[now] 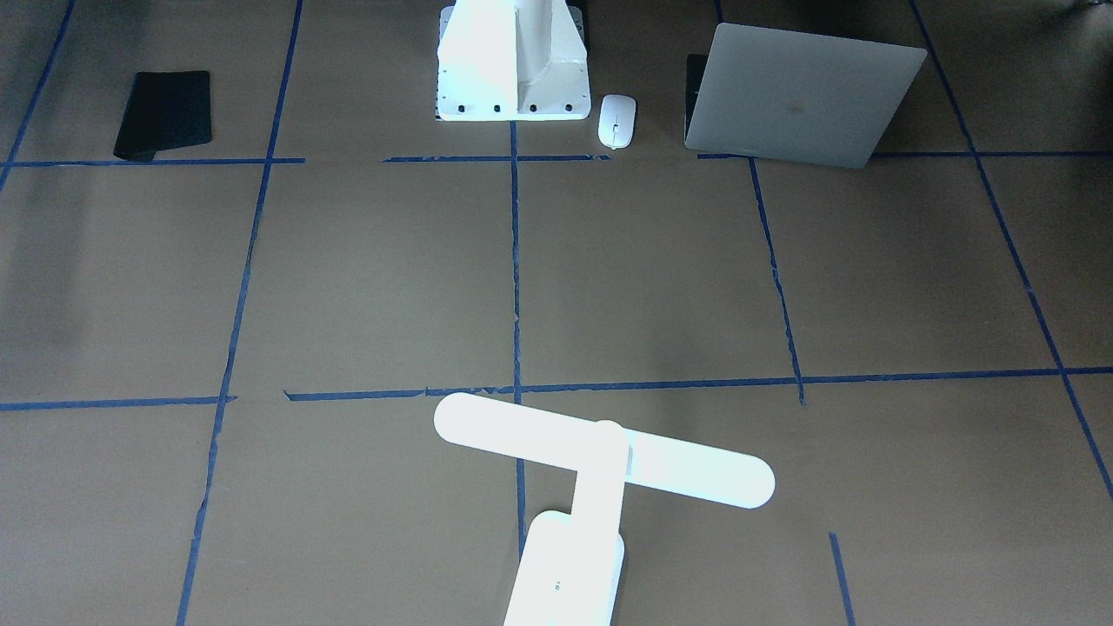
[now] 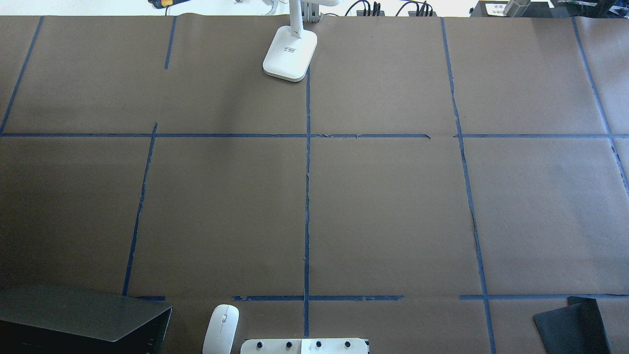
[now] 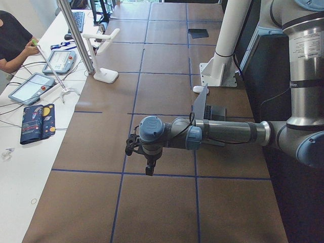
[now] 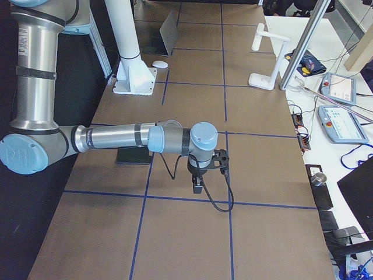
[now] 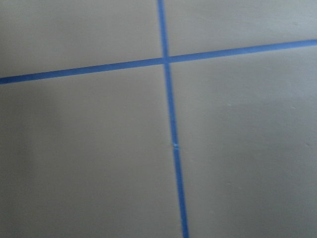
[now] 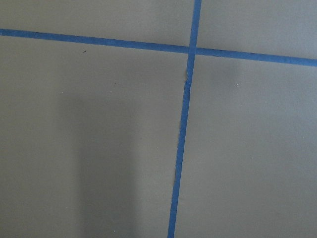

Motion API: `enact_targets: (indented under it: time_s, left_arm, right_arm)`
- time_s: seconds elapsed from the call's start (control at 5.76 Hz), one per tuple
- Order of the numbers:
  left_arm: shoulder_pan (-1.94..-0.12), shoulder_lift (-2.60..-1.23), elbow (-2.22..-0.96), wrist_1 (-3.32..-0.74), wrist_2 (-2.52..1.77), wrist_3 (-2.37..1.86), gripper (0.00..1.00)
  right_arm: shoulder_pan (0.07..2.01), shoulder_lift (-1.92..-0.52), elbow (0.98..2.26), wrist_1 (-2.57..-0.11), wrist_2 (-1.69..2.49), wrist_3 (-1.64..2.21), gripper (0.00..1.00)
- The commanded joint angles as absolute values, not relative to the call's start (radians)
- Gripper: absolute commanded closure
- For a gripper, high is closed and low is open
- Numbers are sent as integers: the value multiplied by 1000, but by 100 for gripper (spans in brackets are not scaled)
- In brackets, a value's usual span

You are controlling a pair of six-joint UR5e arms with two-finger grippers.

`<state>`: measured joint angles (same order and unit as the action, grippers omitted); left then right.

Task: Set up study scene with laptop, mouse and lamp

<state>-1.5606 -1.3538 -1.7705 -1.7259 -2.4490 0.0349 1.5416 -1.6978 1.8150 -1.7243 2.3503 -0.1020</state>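
The grey laptop point(image 1: 800, 96) stands partly open near the robot's base, on its left side; it also shows in the overhead view point(image 2: 83, 317). The white mouse point(image 1: 616, 120) lies between the laptop and the pedestal, also seen from overhead point(image 2: 222, 328). The white T-shaped lamp point(image 1: 600, 461) stands at the far middle edge, with its base point(image 2: 290, 53) on the paper. My left gripper point(image 3: 149, 169) and right gripper point(image 4: 198, 188) hang over bare table ends, far from all three. They show only in the side views, so I cannot tell whether they are open or shut. The wrist views show only paper and tape.
A black mat point(image 1: 165, 115) lies on the robot's right side, near its base point(image 2: 572, 327). The white bolted pedestal point(image 1: 513, 61) stands at the near middle. Brown paper with blue tape lines point(image 2: 307, 196) covers the table. Operators' tablets point(image 3: 33, 87) lie beyond the far edge.
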Motion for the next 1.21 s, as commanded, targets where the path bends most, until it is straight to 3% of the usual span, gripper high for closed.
enact_targets:
  time_s: [0.0,1.04]
  left_arm:
    - [-1496,-1287,-1810,-1903,-2494,-293,0]
    - [-1099,-1181,-2207,-1904,-2487,-1273,0]
  right_arm:
    - [1540,-1697,1812,-1726,2350,-104,0]
    - [1523,-1698,1810,-1724,2362,-109,0]
